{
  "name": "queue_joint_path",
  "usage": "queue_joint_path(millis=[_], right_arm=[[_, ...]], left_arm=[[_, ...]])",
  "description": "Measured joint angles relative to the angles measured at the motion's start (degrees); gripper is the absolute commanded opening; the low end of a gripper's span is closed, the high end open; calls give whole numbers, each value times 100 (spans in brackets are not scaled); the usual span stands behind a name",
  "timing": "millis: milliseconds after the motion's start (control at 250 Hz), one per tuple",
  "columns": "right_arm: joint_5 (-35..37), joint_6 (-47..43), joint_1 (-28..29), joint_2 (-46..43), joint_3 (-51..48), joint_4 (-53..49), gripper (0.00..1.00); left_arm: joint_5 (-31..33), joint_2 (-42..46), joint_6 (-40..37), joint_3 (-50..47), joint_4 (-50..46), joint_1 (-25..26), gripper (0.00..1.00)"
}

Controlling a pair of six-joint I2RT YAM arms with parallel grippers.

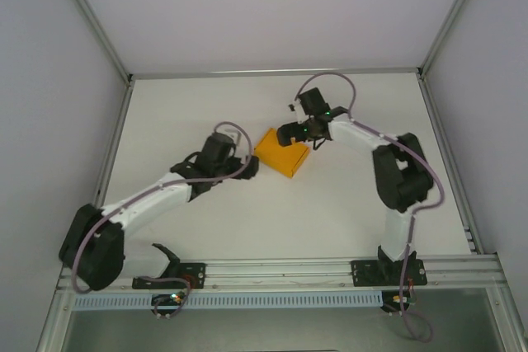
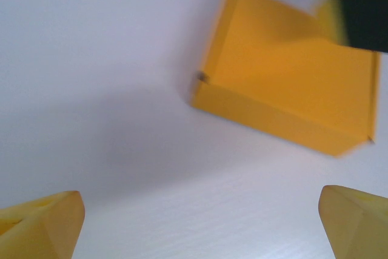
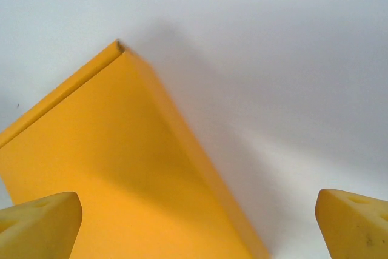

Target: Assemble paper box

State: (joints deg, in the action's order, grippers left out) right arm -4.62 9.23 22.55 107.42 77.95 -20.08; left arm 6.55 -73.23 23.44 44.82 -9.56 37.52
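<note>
White table (image 1: 289, 220); pale walls (image 1: 49, 80)

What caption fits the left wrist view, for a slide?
Open left pincer facing the folded orange paper box on white table.

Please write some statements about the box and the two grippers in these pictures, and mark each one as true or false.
1. The box is folded into a low rectangular shape. True.
2. The left gripper holds the box. False: its jaws stand wide open, and the box lies apart from them on the table.
3. The box lies between the two grippers. True.
4. The right gripper has its jaws shut. False: they stand wide apart, close to the box.
5. Two boxes lie on the table. False: there is one.
</note>
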Motion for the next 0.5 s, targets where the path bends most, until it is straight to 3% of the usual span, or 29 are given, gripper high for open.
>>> queue_joint_path(millis=[212, 359, 499], right_arm=[[487, -31, -894, -1941, -1480, 1176, 100], [896, -197, -1408, -2815, -3088, 2306, 100], [1054, -433, -1556, -3001, -4461, 3294, 100]], left_arm=[[901, 586, -70, -44, 81, -1958, 100], [1591, 402, -658, -817, 1067, -2647, 100], [1711, -101, -1399, -1300, 2118, -3075, 100]])
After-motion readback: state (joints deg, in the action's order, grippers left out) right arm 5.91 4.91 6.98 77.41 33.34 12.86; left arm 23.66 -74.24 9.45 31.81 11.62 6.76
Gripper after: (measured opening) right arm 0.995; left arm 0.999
